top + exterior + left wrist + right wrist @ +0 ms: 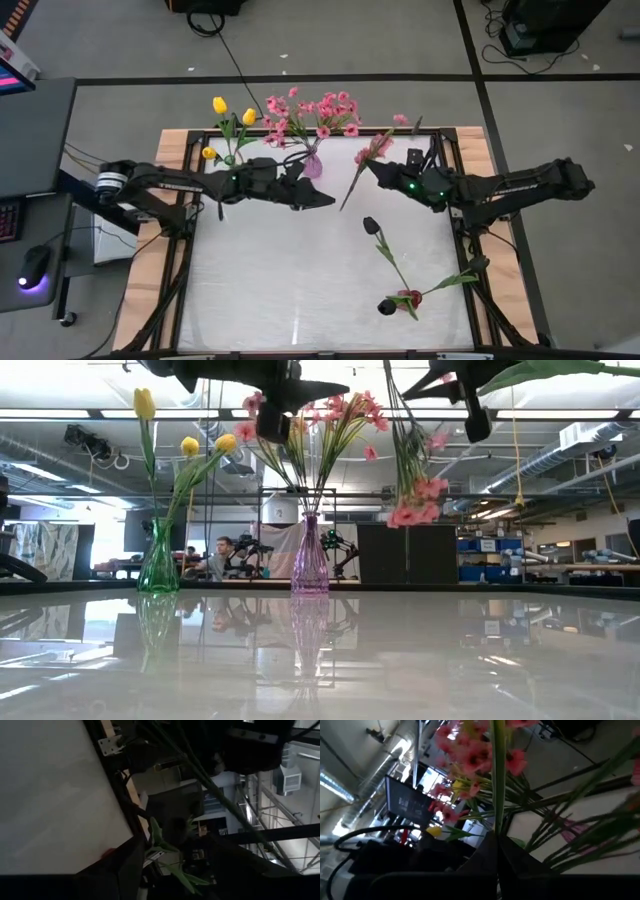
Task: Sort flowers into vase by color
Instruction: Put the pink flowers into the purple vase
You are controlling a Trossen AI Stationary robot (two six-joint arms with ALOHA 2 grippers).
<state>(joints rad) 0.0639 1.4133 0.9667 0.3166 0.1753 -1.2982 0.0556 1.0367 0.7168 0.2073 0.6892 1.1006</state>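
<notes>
right end effector [372,172] around pink spray [375,150]

Yellow tulips [186,445] are showing in the green vase [158,565], pink blossoms [335,408] are filling the purple vase [309,560], and dark tulips [385,303] are standing in the red vase on the white table [270,270].

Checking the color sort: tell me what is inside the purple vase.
The purple vase holds only pink blossom sprays, stems down its neck. The left gripper hangs above it, hiding part of the bunch; stems low inside the tinted glass cannot be made out.
</notes>
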